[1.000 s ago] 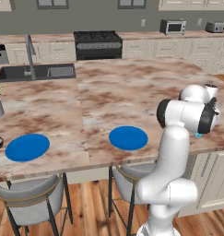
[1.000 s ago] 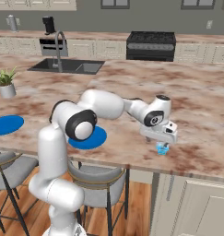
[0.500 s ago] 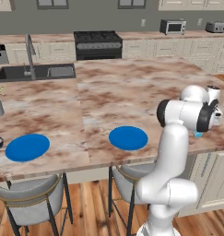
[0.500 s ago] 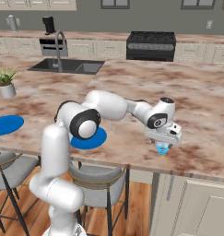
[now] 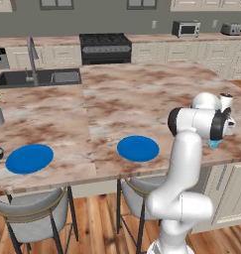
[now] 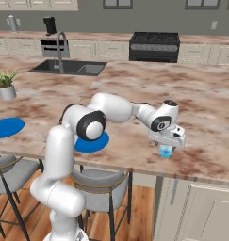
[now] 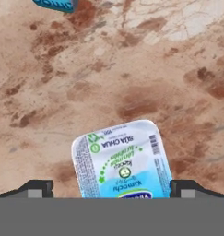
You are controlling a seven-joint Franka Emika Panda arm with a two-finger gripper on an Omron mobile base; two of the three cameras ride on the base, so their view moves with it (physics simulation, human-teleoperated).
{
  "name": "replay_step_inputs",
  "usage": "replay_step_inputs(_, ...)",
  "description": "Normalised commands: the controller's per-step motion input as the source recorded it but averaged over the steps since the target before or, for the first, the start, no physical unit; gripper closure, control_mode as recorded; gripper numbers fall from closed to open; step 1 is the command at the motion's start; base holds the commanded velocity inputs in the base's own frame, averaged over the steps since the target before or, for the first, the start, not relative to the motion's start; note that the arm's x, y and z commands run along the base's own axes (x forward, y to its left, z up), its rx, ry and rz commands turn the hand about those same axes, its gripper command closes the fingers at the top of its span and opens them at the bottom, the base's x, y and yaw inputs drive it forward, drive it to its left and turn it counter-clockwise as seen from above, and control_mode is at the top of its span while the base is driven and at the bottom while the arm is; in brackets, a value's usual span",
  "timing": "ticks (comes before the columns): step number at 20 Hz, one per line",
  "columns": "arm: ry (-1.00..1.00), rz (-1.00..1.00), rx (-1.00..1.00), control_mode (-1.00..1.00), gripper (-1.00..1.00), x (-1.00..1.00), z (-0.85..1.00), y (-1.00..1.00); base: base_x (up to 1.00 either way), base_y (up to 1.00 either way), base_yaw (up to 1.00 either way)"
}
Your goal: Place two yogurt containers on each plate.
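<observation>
gripper (image 6: 167, 149): low over the near right part of the island counter (image 6: 200, 101), fingertips (image 7: 37, 188) spread wide on either side of a cup, not touching it
yogurt container (image 7: 123, 161): upright on the counter between the fingers, lid up, its long axis running away from the hand with a slight tilt; a blue speck under the hand (image 5: 213, 144) in the left base view
second container (image 7: 56, 4): well beyond, only an edge visible
plates: one (image 5: 138, 148) left of the arm near the front edge, the other (image 5: 29, 158) further left
sink (image 5: 37, 78): far left
</observation>
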Motion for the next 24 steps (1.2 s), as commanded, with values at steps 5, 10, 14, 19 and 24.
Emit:
replay_step_inputs(5, 0.00, 0.00, 0.00, -1.00, -1.00, 0.06, -0.11, -0.03, 0.00, 0.00, 0.00)
replay_step_inputs(10, 0.00, 0.00, 0.00, -1.00, -1.00, 0.00, -0.10, -0.08, 0.00, 0.00, 0.00)
replay_step_inputs(14, 0.00, 0.00, 0.00, -1.00, -1.00, 0.00, -0.02, -0.09, 0.00, 0.00, 0.00)
replay_step_inputs(19, 0.00, 0.00, 0.00, -1.00, -1.00, 0.00, -0.08, -0.03, 0.00, 0.00, 0.00)
replay_step_inputs(24, 0.00, 0.00, 0.00, -1.00, -1.00, 0.00, -0.14, 0.00, 0.00, 0.00, 0.00)
